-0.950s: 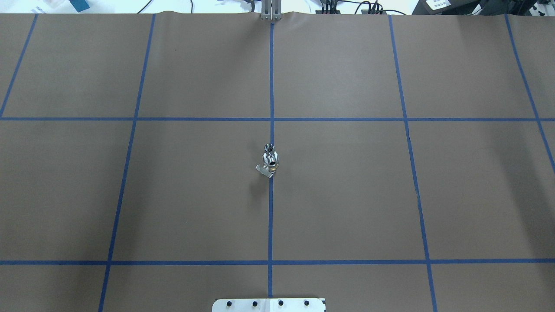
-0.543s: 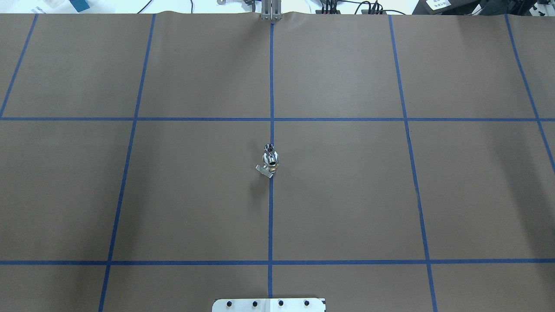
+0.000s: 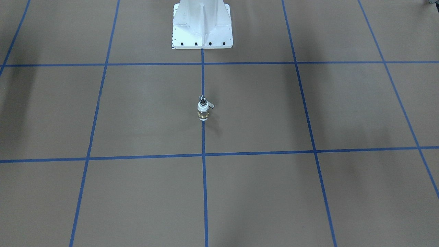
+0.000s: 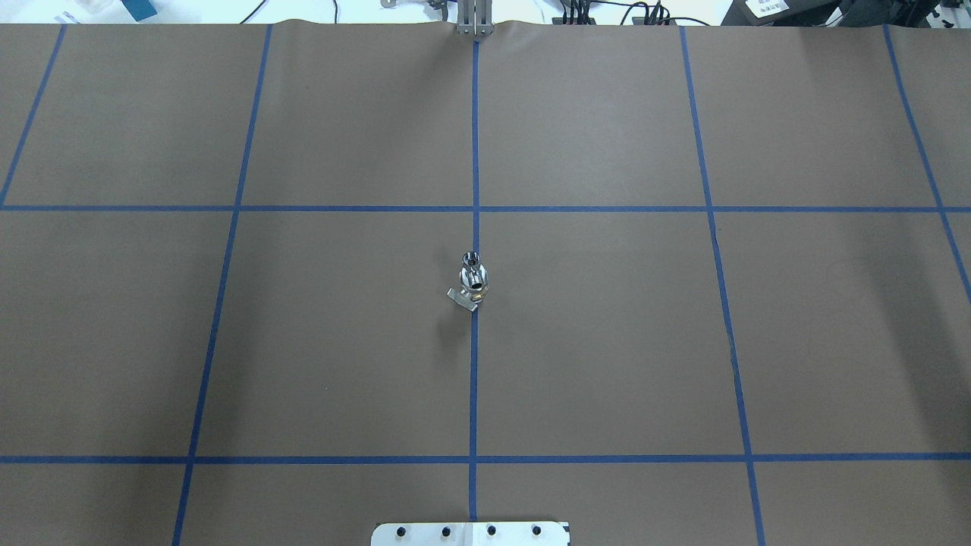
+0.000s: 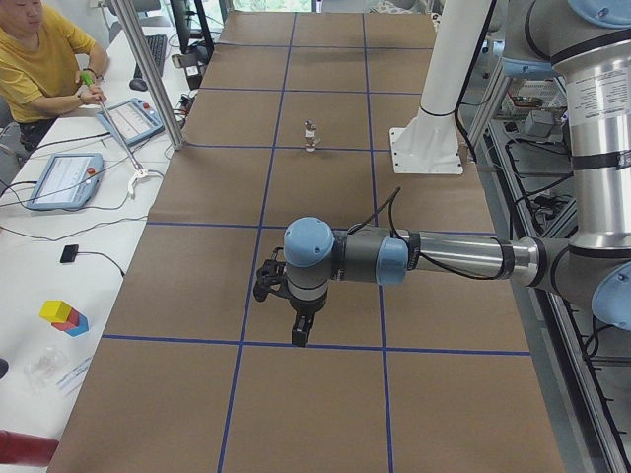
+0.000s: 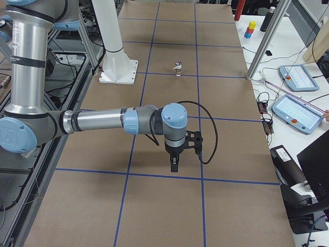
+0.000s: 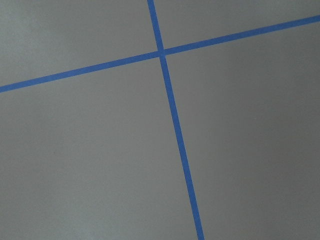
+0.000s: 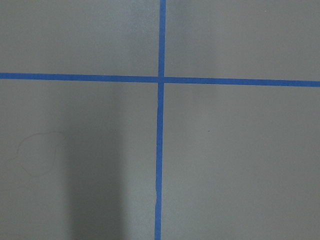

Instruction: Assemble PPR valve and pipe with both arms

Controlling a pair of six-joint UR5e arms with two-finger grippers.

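Observation:
The PPR valve (image 3: 203, 112) stands upright on the centre tape line, with a white body, a brass band and a grey side lever (image 3: 210, 106). The silver pipe (image 3: 203, 101) sits on its top end, hollow head up. Both show in the overhead view, valve (image 4: 475, 282) and pipe (image 4: 471, 260), and small in the side views (image 5: 312, 136) (image 6: 178, 67). My left gripper (image 5: 297, 333) hangs over the table far from them, at the robot's left. My right gripper (image 6: 174, 164) hangs far off at the other end. I cannot tell whether either is open. The wrist views show only paper and tape.
The white pedestal base (image 3: 202, 31) stands at the robot's side of the table (image 4: 607, 341). Blue tape lines grid the brown paper. An operator (image 5: 39, 59) sits beyond the far edge, with tablets (image 5: 64, 179) and an aluminium post (image 5: 148, 79) there.

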